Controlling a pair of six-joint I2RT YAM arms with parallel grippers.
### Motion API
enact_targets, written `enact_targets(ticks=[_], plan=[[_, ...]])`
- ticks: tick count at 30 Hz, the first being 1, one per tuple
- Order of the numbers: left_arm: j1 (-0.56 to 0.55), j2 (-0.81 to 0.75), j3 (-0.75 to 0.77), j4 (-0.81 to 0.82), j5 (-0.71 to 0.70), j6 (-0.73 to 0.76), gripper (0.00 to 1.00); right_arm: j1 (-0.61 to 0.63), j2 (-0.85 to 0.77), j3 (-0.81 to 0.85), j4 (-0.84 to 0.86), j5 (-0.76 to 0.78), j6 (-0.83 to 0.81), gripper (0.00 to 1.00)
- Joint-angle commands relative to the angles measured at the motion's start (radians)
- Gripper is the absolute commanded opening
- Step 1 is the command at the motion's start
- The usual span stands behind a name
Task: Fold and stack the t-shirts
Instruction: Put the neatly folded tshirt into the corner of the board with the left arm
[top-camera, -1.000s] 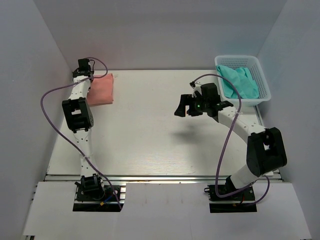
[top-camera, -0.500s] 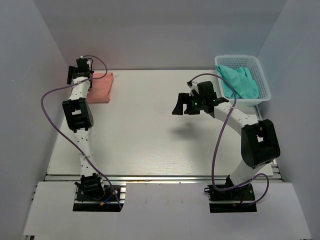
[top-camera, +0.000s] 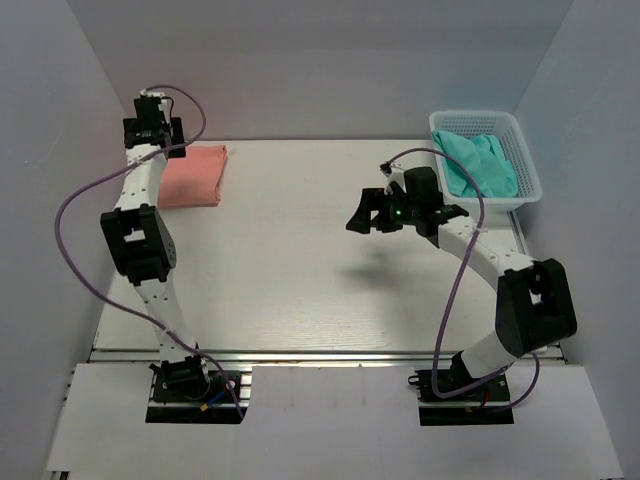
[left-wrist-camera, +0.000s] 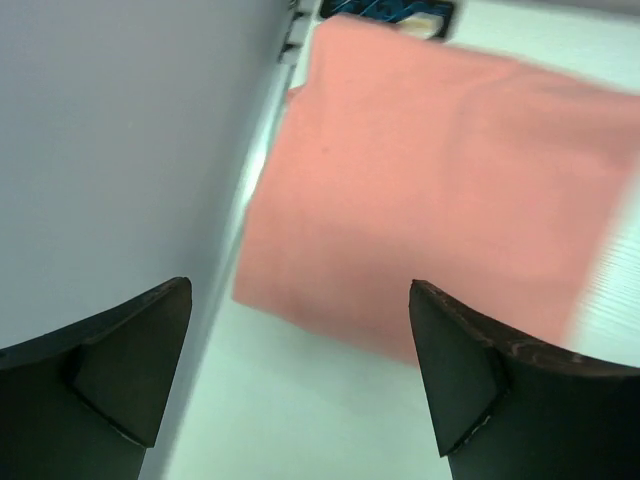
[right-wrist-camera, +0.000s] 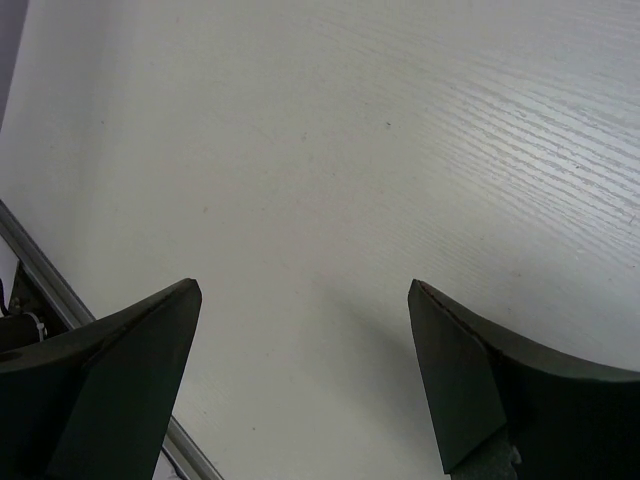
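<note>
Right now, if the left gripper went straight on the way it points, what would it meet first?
Probably the salmon-pink t-shirt, straight ahead of the left gripper with nothing between; depth is unclear.

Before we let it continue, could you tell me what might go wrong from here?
The teal t-shirt lies crumpled in the basket at the table's far corner; lifting it could snag the lattice and drag the basket. The folded pink t-shirt hugs the table's left edge beside the wall, so stacking onto it there leaves the left arm little room.
</note>
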Motion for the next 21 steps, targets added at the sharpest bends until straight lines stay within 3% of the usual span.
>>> enact_targets(ticks=[1,3,5,9,13,16,17,21], plan=[[-0.023,-0.277,-0.172,0.0,0.211,-0.195,1.0,-0.005,-0.105,-0.089,0.098,-0.002,-0.004,0.9],[-0.047,-0.376,-0.319,0.101,0.27,-0.305,1.0,-0.005,-0.128,-0.159,0.146,0.013,0.001,0.9],[-0.095,-0.536,-0.573,0.216,0.36,-0.378,1.0,-0.008,-0.175,-0.187,0.161,0.013,-0.012,0.9],[-0.223,-0.744,-0.938,0.416,0.442,-0.446,1.0,-0.014,-0.264,-0.279,0.176,0.078,-0.047,0.9],[-0.439,-0.89,-1.134,0.419,0.408,-0.457,1.0,-0.023,-0.327,-0.367,0.194,0.15,-0.059,0.9],[-0.536,-1.002,-1.296,0.451,0.429,-0.494,1.0,-0.023,-0.372,-0.42,0.217,0.199,-0.059,0.9],[-0.584,-1.098,-1.38,0.468,0.429,-0.503,1.0,-0.029,-0.39,-0.427,0.228,0.2,-0.049,0.9],[-0.635,-1.296,-1.501,0.464,0.371,-0.516,1.0,-0.025,-0.436,-0.479,0.269,0.161,-0.015,0.9]])
